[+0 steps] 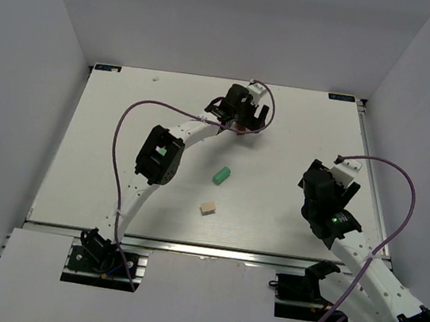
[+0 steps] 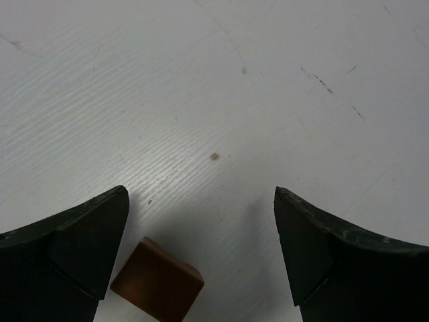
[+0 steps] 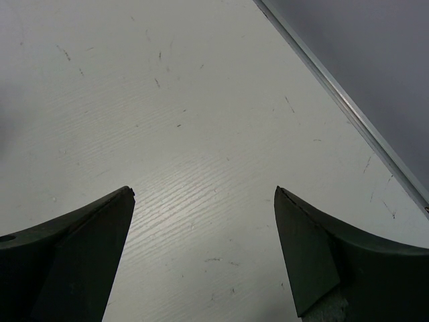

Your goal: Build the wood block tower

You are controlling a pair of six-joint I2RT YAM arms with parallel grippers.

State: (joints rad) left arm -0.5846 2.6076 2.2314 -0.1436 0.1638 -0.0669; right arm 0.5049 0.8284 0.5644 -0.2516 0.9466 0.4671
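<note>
No stacked tower shows; three loose blocks lie on the white table, and another green one shows through the left arm. A dark brown cube lies flat between my left gripper's open jaws, close to the left finger and not touching it that I can see. In the top view my left gripper is at the far middle of the table, the cube mostly hidden under it. A mint-green oblong and a light tan block lie apart mid-table. My right gripper is open and empty over bare table at the right.
The table's right edge with its metal rail runs close beside the right gripper. Grey walls enclose the table at the back and sides. The left arm's purple cable arcs over the left half.
</note>
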